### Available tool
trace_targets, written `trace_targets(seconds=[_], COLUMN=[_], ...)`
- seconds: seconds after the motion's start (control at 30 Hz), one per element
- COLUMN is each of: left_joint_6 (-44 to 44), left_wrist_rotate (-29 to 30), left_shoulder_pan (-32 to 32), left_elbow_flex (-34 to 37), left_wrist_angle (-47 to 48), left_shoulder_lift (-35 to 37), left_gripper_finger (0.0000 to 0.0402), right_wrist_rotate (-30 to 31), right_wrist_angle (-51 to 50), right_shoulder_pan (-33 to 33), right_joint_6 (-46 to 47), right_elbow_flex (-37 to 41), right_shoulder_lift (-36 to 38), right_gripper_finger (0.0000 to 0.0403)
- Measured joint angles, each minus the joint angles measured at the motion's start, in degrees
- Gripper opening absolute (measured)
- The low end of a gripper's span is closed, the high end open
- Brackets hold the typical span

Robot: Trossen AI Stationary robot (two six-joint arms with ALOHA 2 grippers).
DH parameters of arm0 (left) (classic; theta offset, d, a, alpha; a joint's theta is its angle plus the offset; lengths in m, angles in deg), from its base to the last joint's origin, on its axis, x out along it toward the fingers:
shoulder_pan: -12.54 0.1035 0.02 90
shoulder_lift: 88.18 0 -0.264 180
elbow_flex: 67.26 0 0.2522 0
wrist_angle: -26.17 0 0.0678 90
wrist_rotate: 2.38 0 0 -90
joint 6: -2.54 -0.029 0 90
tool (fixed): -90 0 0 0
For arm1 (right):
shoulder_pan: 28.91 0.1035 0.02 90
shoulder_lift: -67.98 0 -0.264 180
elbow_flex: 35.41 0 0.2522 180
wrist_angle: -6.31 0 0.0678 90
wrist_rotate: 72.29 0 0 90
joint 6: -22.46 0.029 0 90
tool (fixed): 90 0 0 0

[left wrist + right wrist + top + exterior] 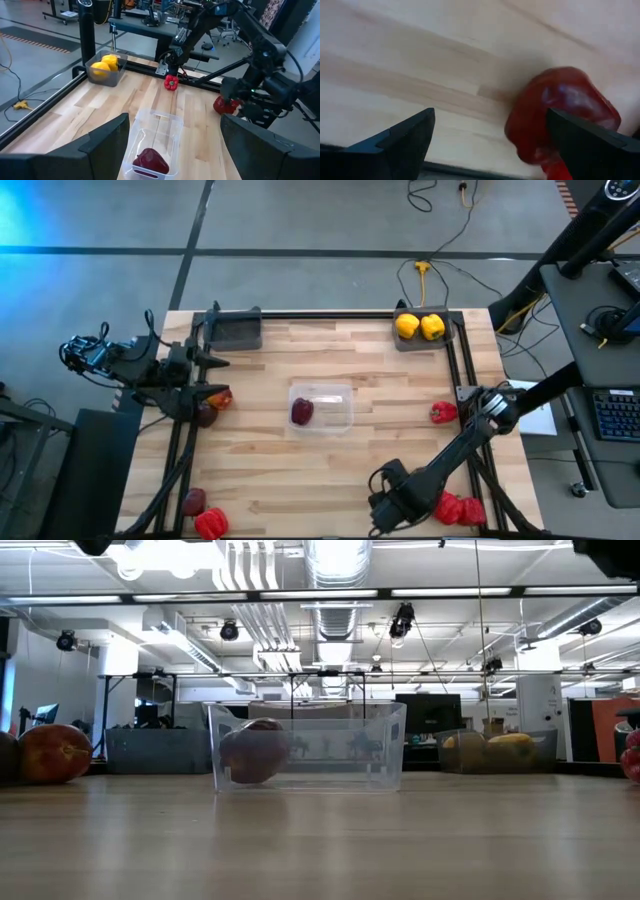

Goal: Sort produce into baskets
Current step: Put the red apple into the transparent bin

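Pale matt wood table [380, 380], clear plastic container [335, 396] (slightly glossy)

A light wooden table [330, 460] sits on grey floor, a yellow cable [422, 275] trails behind it, and a keyboard [610, 412] rests on the side desk

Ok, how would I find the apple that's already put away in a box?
Look at the middle of the wooden table for the clear plastic container. The dark red apple sits inside it. It's the only apple in a see-through box; the other apples lie loose on the wood.
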Motion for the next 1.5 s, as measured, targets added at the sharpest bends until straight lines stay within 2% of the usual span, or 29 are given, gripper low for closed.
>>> trace_targets(seconds=[0.1,0.2,0.5,0.63,0.73,0.9,1.0,1.17,1.3,1.5], left_joint_6=[0.0,-0.1,-0.9,-1.1,-1.2,-2.3,-2.7,-2.7,-3.8,-2.8], left_wrist_rotate=[-0.2,-0.7,-1.9,-2.9,-3.9,-4.0,-4.0,-4.0,-3.9,-3.9], left_shoulder_pan=[0.0,0.0,0.0,0.0,0.0,0.0,0.0,0.0,0.0,0.0], left_elbow_flex=[0.0,0.0,0.0,0.0,0.0,0.0,0.0,0.0,0.0,0.0], left_wrist_angle=[0.1,0.1,0.1,0.1,0.1,0.1,0.1,0.1,0.1,-0.8], left_shoulder_lift=[-0.3,-0.6,-0.7,-0.7,-0.7,-0.7,-0.6,-0.6,-0.6,-0.7], left_gripper_finger=[0.0294,0.0294,0.0294,0.0294,0.0294,0.0294,0.0294,0.0294,0.0294,0.0294], right_wrist_rotate=[-0.2,-0.2,-1.4,-6.3,-10.0,-8.5,-8.3,-12.5,-12.2,-13.7], right_wrist_angle=[3.3,2.3,-7.7,-8.6,-10.4,-10.0,-8.1,-4.5,-3.3,11.6], right_shoulder_pan=[-0.3,0.3,0.2,1.4,2.2,1.8,1.7,1.8,1.8,0.0], right_joint_6=[7.8,12.7,14.0,20.0,20.8,20.9,20.2,21.5,21.1,21.0], right_elbow_flex=[2.5,2.7,-1.9,-2.3,-2.1,-1.2,1.7,8.0,12.8,23.5], right_shoulder_lift=[1.7,1.8,3.0,3.7,3.9,4.1,4.8,5.8,5.9,7.2], right_gripper_finger=[0.0373,0.0373,0.0373,0.0373,0.0373,0.0373,0.0373,0.0373,0.0373,0.0373])
